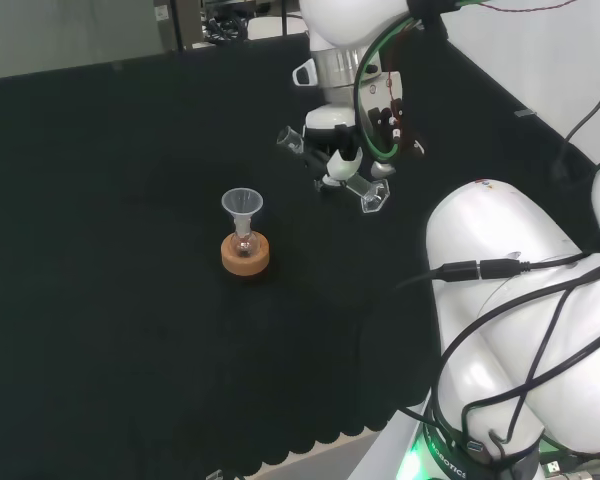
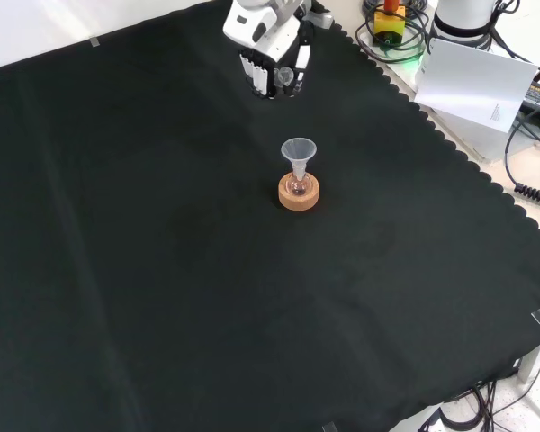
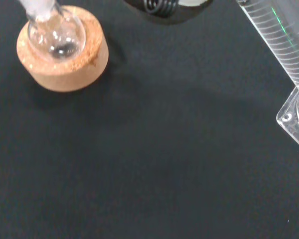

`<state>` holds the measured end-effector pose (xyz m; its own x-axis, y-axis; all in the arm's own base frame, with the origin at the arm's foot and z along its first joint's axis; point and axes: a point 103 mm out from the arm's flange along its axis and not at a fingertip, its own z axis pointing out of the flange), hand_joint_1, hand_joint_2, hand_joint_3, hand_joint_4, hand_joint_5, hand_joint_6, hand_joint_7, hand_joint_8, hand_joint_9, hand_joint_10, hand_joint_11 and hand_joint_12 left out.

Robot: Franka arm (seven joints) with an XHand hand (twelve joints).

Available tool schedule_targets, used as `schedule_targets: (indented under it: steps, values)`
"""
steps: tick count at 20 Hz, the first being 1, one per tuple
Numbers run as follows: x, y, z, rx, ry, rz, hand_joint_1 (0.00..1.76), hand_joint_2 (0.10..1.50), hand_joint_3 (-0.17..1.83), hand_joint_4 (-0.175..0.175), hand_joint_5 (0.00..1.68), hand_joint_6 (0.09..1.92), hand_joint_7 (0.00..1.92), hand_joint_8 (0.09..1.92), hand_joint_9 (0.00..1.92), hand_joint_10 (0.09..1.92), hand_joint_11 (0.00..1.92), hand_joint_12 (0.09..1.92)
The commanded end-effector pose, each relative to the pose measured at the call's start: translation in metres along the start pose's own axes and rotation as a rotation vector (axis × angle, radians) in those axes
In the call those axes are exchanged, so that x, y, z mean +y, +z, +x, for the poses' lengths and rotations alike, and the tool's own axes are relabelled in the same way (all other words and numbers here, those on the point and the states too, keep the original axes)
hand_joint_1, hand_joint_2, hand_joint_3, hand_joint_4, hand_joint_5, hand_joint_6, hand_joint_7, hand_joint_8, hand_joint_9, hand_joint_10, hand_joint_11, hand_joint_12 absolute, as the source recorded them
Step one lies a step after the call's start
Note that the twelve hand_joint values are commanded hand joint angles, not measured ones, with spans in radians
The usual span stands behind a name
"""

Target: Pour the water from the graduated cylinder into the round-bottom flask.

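I read this as mid-task: the hand has its fingers curled round the cylinder, which is tilted well over and up off the cloth — but its spout is not over the funnel yet, so the pour itself looks still to do. The flask sits in its cork ring with the funnel in its neck, and in the head view the held cylinder is up and to the right of that flask, near but clearly apart.
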<state>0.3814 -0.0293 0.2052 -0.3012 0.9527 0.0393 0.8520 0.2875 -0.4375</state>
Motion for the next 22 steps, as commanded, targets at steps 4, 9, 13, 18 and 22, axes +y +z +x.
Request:
schedule_targets:
  steps: [4, 9, 13, 18, 22]
  values:
    - [0.0, 0.007, 0.009, -0.053, 0.01, 0.107, 1.28, 1.07, 0.0, -0.175, 1.07, 0.85, 1.11, 0.83, 1.54, 0.09, 1.25, 0.78]
    - [0.004, 0.008, 0.013, -0.09, 0.02, 0.157, 1.28, 1.07, 0.0, -0.175, 1.07, 0.85, 1.11, 0.83, 1.54, 0.09, 1.25, 0.78]
    - [0.006, 0.009, 0.016, -0.12, 0.039, 0.187, 1.28, 1.07, 0.0, -0.175, 1.07, 0.86, 1.11, 0.83, 1.54, 0.09, 1.25, 0.78]
    - [0.012, 0.008, 0.021, -0.142, 0.064, 0.247, 1.28, 1.07, 0.0, -0.175, 1.06, 0.86, 1.11, 0.83, 1.54, 0.09, 1.25, 0.78]
    - [0.016, 0.008, 0.025, -0.172, 0.074, 0.299, 1.28, 1.07, 0.0, -0.175, 1.06, 0.86, 1.11, 0.84, 1.54, 0.09, 1.25, 0.78]
